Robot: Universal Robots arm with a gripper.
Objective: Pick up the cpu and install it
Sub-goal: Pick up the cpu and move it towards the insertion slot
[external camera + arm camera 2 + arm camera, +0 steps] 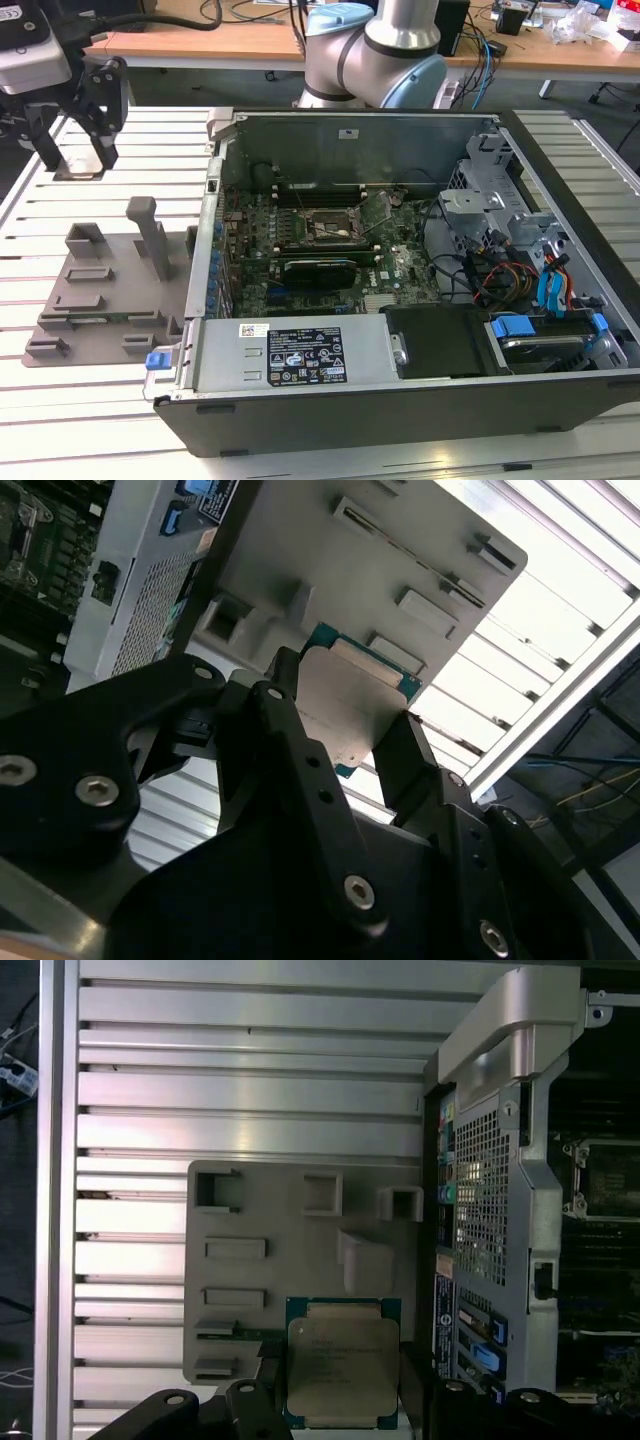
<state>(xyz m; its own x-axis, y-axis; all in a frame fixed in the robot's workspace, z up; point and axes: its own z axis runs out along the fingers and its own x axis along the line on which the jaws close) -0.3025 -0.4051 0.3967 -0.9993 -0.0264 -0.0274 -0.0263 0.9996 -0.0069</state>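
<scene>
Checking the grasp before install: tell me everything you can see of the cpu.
The cpu is a flat square chip with a dull silver metal lid carrying faint print, set on a thin teal-green board that shows as a rim. It looks intact. It sits between the gripper fingers, which clamp two opposite edges, with the lid facing the first wrist camera. It appears held off the grey tray, which lies beyond it in both wrist views. Nothing else touches it.

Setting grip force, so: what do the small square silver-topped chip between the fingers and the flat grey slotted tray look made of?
The small square cpu: a metal lid, by its dull silver sheen, on a green board edge, likely fibreglass laminate. The grey tray: probably moulded plastic, matte, one even colour, with rounded raised pockets.
</scene>
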